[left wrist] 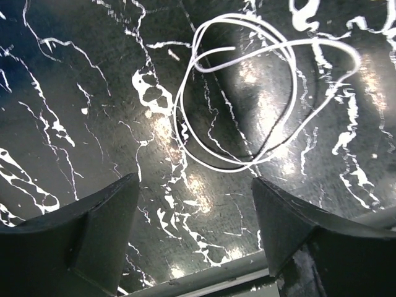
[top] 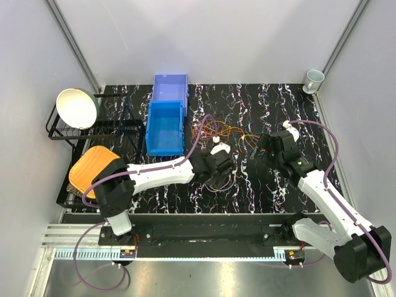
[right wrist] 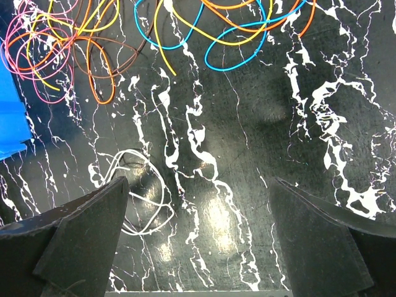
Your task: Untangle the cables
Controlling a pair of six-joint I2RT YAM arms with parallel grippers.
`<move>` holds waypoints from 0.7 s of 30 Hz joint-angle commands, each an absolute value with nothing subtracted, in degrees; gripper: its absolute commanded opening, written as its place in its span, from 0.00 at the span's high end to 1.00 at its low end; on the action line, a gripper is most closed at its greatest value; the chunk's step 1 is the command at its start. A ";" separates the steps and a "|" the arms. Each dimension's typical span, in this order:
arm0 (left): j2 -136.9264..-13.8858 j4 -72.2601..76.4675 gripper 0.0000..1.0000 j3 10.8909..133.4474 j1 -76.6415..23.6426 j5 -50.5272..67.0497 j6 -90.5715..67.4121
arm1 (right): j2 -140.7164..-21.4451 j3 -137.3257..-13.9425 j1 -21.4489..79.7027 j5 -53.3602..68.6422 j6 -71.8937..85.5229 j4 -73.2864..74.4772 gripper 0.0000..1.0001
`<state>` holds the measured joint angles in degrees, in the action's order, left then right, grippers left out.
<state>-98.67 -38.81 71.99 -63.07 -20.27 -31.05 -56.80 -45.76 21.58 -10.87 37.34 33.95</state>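
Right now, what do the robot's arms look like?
The left arm and right arm are white tubes with black joints. Thin purple hoses run along both. The left tool and right tool are black, with chunky wedge-shaped fingers.

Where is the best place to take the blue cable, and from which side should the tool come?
Grip the blue cable at its lowest loop, probably: it bulges out of the bunch toward the right tool and lies alone on bare table. Come straight down on this near side, jaws across the strand.
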 commanded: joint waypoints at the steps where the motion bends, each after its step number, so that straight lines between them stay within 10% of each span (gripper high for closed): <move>1: -98.53 -34.12 0.24 68.74 -63.19 -23.91 -34.02 | -56.87 -45.79 21.53 -10.11 37.79 31.29 0.00; 21: -108.45 -21.62 0.34 75.58 -57.40 -16.97 -18.99 | -59.33 -44.12 21.53 -8.70 37.44 29.01 0.00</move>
